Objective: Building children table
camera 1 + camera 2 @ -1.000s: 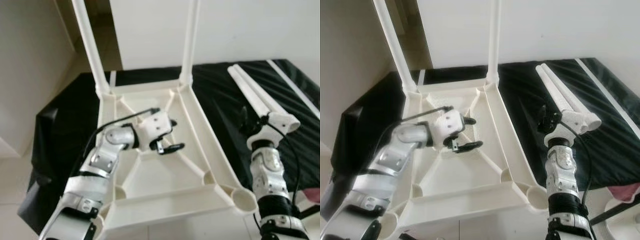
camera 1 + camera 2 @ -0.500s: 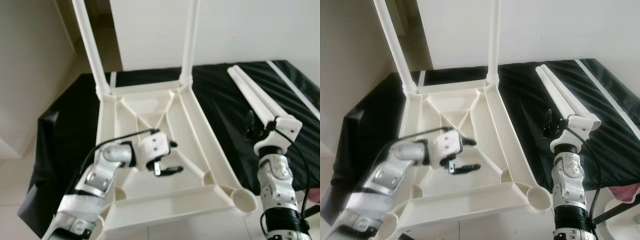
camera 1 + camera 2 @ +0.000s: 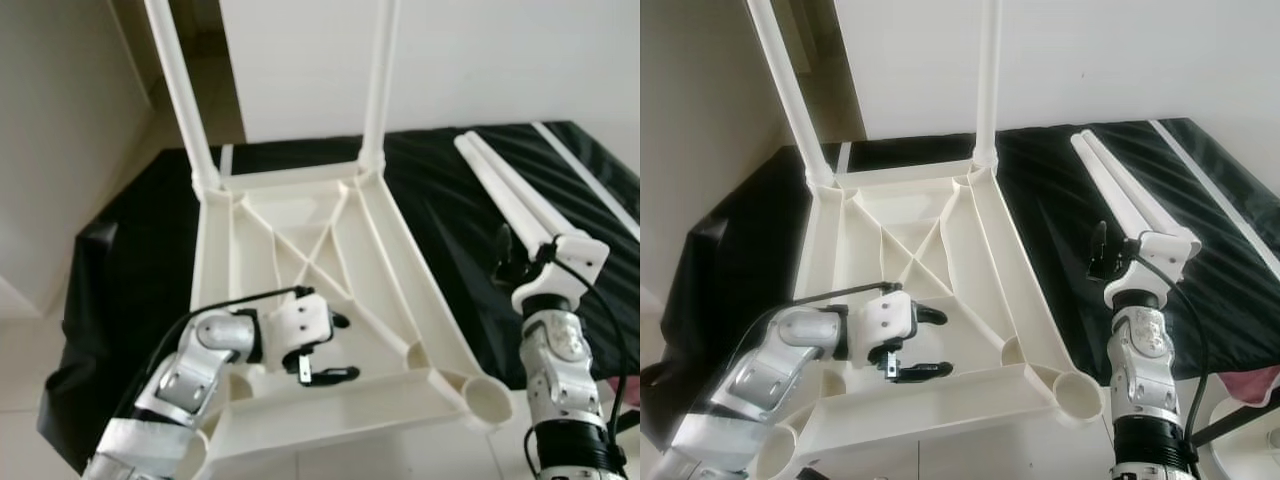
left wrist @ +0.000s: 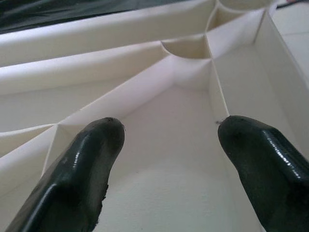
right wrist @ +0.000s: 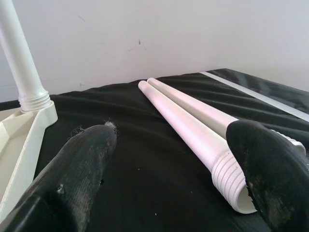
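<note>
On the left, we find the left gripper (image 3: pixel 318 350) hovering low over the ribbed underside of the tabletop (image 3: pixel 300 250), near its front rail, with the fingers (image 4: pixel 91 159) spread and nothing between them. The tabletop lies upside down, which we judge deliberate: it turns the leg sockets upward. Two legs (image 3: pixel 180 90) already stand upright in the far corners, while the near right socket (image 3: pixel 488 398) is still vacant.

Moving right, the right gripper (image 3: pixel 512 258) is raised beside the tabletop's right edge, fingers (image 5: pixel 82 159) wide apart and gripping nothing. Just beyond it lie the two loose legs (image 3: pixel 510 190), side by side and touching, threaded ends (image 5: pixel 231 179) toward the robot. We judge this placement convenient for pickup by that arm.

Everything rests on a black sheet (image 3: pixel 140 250) spread over a raised table. A plain white wall (image 3: pixel 480 60) closes the scene behind.
</note>
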{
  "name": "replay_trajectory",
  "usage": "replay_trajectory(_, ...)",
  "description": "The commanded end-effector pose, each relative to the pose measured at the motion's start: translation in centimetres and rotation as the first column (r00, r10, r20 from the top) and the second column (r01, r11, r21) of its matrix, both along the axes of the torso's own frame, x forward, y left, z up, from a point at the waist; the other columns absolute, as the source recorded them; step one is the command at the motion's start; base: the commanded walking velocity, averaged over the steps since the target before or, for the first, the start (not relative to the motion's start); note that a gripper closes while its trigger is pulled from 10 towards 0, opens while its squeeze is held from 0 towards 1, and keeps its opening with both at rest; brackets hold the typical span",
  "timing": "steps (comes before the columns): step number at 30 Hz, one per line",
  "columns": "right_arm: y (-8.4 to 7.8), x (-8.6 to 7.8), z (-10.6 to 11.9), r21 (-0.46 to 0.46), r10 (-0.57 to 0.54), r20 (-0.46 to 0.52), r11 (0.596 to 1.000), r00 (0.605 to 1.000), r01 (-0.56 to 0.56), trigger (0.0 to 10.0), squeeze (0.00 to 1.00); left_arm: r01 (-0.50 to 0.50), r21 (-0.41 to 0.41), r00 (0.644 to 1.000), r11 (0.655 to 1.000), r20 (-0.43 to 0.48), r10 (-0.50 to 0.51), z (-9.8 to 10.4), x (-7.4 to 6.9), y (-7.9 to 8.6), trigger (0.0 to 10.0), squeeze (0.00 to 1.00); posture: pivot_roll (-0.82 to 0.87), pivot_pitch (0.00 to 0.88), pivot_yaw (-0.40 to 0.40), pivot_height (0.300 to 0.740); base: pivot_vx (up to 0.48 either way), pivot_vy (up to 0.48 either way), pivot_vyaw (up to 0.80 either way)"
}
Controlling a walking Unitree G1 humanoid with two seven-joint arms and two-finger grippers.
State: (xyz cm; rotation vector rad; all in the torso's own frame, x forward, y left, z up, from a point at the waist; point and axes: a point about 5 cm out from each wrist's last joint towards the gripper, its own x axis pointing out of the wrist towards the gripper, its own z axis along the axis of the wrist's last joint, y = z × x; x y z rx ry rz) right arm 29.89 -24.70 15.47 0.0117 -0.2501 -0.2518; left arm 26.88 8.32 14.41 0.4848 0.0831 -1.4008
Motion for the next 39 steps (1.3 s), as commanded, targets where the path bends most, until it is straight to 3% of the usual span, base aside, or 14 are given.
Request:
replay_trajectory(1, 0.0, 0.0, 0.0, -0.011, 0.009, -0.014, 1.0, 1.0, -0.009, 10.0, 0.0, 0.021, -0.028, 0.999, 0.999, -0.048, -0.022, 0.4, -0.3, 0.2, 10.0, 0.0, 0.02, 0.0, 0.026, 0.74, 0.0, 0.0, 0.0)
replay_trajectory(7, 0.1, 0.0, 0.0, -0.008, 0.013, -0.023, 1.0, 1.0, -0.013, 10.0, 0.0, 0.075, -0.029, 0.995, 0.997, -0.068, -0.077, 0.2, -1.5, 0.2, 10.0, 0.0, 0.02, 0.0, 0.022, 0.74, 0.0, 0.0, 0.0)
replay_trajectory(11, 0.0, 0.0, 0.1, -0.006, 0.011, -0.028, 1.0, 1.0, -0.011, 10.0, 0.0, 0.123, 0.053, 0.987, 0.991, -0.112, -0.117, -1.6, -2.7, 0.2, 10.0, 0.0, 0.02, 0.0, 0.021, 0.74, 0.0, 0.0, 0.0)
replay_trajectory(15, -0.1, 0.1, 0.2, -0.005, 0.007, -0.027, 1.0, 1.0, -0.007, 10.0, 0.0, 0.088, 0.145, 0.993, 0.985, -0.086, -0.076, -2.8, -2.3, 0.2, 10.0, 0.0, 0.02, 0.0, 0.021, 0.74, 0.0, 0.0, 0.0)
replay_trajectory(18, -0.1, 0.1, 0.2, -0.004, 0.004, -0.026, 1.0, 1.0, -0.004, 10.0, 0.0, -0.009, 0.209, 0.999, 0.978, -0.028, 0.015, -3.7, -1.0, -0.1, 10.0, 0.0, 0.02, 0.0, 0.021, 0.74, 0.0, 0.0, 0.0)
replay_trajectory(19, -0.1, 0.1, 0.2, -0.003, 0.002, -0.027, 1.0, 1.0, -0.002, 10.0, 0.0, -0.065, 0.206, 0.998, 0.976, -0.003, 0.067, -3.6, -0.3, -0.2, 10.0, 0.0, 0.02, 0.0, 0.021, 0.74, 0.0, 0.0, 0.0)
replay_trajectory(21, -0.1, 0.1, 0.2, -0.003, 0.002, -0.027, 1.0, 1.0, -0.002, 10.0, 0.0, -0.065, 0.206, 0.998, 0.976, -0.003, 0.067, -3.6, -0.3, -0.2, 10.0, 0.0, 0.02, 0.0, 0.021, 0.74, 0.0, 0.0, 0.0)
replay_trajectory(23, -0.1, 0.1, 0.1, 0.002, -0.001, -0.03, 1.0, 1.0, 0.001, 10.0, 0.0, -0.193, 0.175, 0.981, 0.965, 0.045, 0.188, -3.1, 1.7, -0.6, 10.0, 0.0, 0.02, 0.0, 0.021, 0.74, 0.0, 0.0, 0.0)
replay_trajectory(26, -0.1, 0.1, 0.1, 0.008, -0.004, -0.033, 1.0, 0.999, 0.004, 10.0, 0.0, -0.259, 0.153, 0.964, 0.954, 0.096, 0.247, -2.5, 2.9, -1.0, 10.0, 0.0, 0.02, 0.0, 0.022, 0.74, 0.0, 0.0, 0.0)
replay_trajectory(32, -0.3, 0.3, -0.1, 0.034, -0.041, -0.048, 0.999, 0.998, 0.043, 10.0, 0.0, -0.331, 0.111, 0.933, 0.937, 0.189, 0.307, -1.5, 5.1, -2.9, 10.0, 0.0, 0.01, 0.0, 0.033, 0.74, 0.0, 0.0, 0.0)
replay_trajectory(39, -1.2, 0.2, -0.4, 0.01, -0.105, -0.086, 0.994, 0.991, 0.107, 10.0, 0.0, -0.427, 0.057, 0.885, 0.903, 0.23, 0.404, -0.3, 6.7, -3.4, 10.0, 0.0, 0.0, 0.0, 0.047, 0.74, 0.0, 0.0, 0.0)
